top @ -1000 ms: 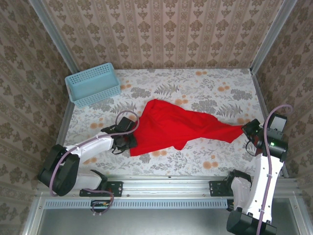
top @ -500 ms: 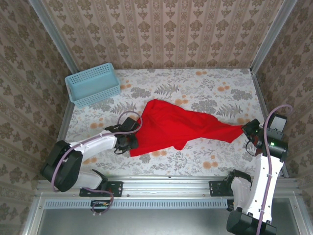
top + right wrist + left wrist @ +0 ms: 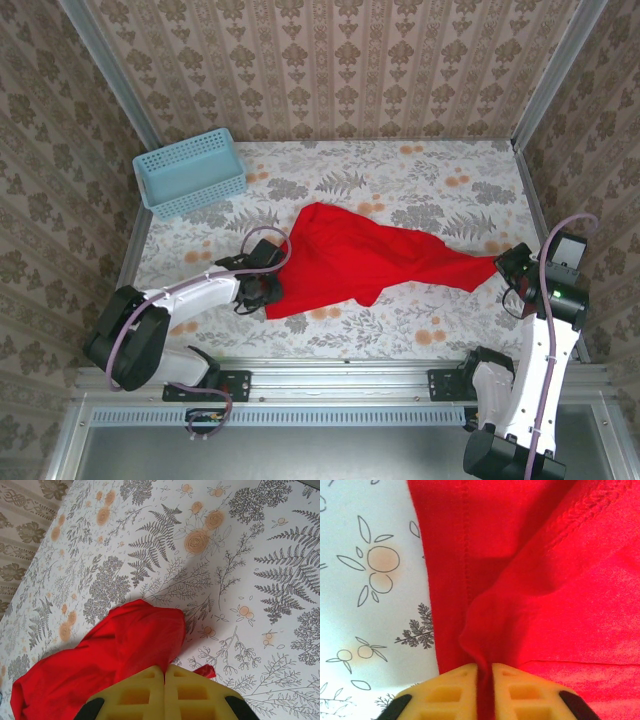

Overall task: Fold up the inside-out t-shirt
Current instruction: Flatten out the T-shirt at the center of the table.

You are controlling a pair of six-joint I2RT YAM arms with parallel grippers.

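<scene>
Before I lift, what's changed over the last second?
The left gripper stayed at the shirt's left side and kept closing, pinching a fold of the cloth. The right gripper stayed shut on the shirt's right tip. The shirt's lie and the basket look unchanged.
</scene>
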